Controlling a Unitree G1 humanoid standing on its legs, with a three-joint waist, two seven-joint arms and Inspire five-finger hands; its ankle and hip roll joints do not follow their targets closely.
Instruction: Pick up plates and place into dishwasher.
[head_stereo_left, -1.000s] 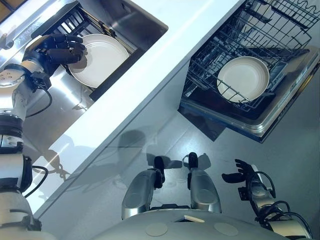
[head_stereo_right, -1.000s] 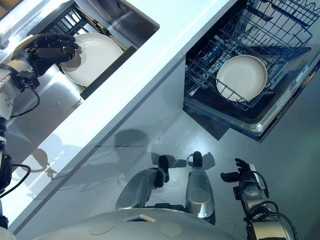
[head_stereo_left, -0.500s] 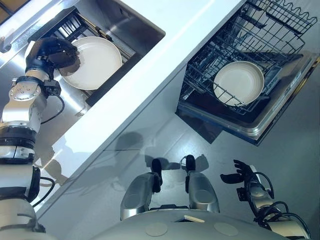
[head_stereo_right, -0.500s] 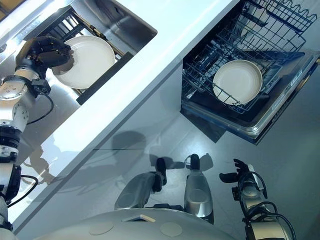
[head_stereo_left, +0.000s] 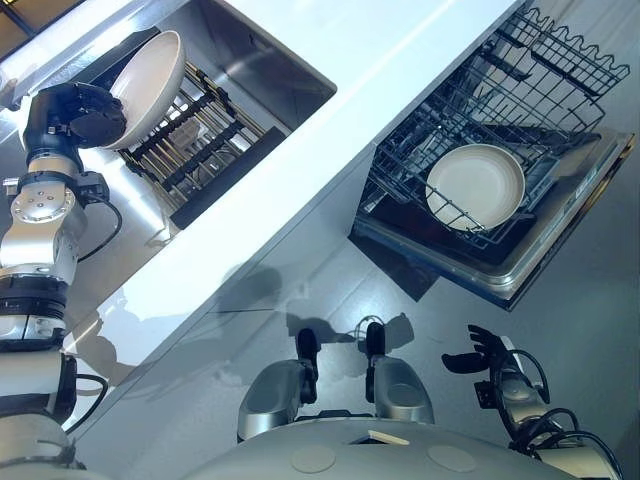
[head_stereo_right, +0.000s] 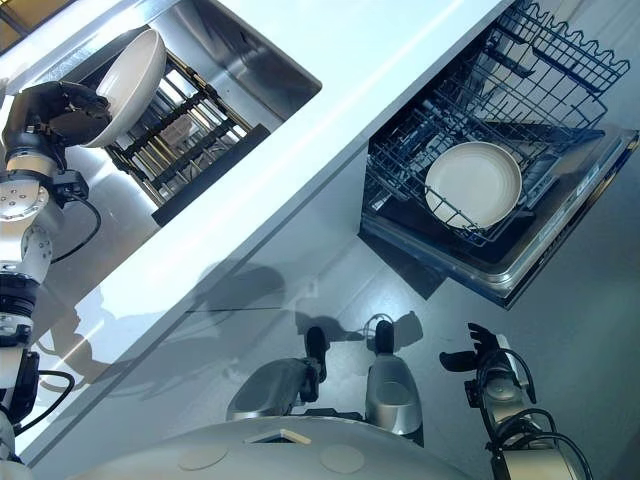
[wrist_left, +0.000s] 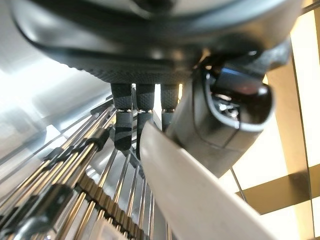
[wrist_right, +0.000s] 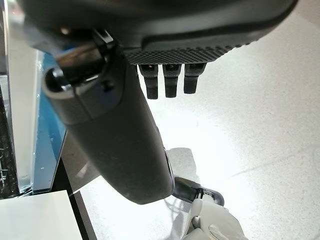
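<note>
Two white plates: one plate (head_stereo_left: 150, 82) at ten o'clock, lifted and tilted above the one sink rack (head_stereo_left: 195, 150), and a second plate (head_stereo_left: 476, 186) at two o'clock in the dishwasher's lower basket (head_stereo_left: 400, 180). Two wire baskets in all, the upper basket (head_stereo_left: 560, 70) at one o'clock.

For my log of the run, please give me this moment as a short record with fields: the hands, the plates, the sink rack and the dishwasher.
left hand: left hand, pinching the rim of a white round plate, lifted and tilted above the sink rack
right hand: right hand, low at the robot's side, fingers relaxed, holding nothing
sink rack: dark wire rack in the steel sink, nothing on it
dishwasher: open, lower blue wire rack pulled out
loaded plate: second white plate lying in that lower rack
</note>
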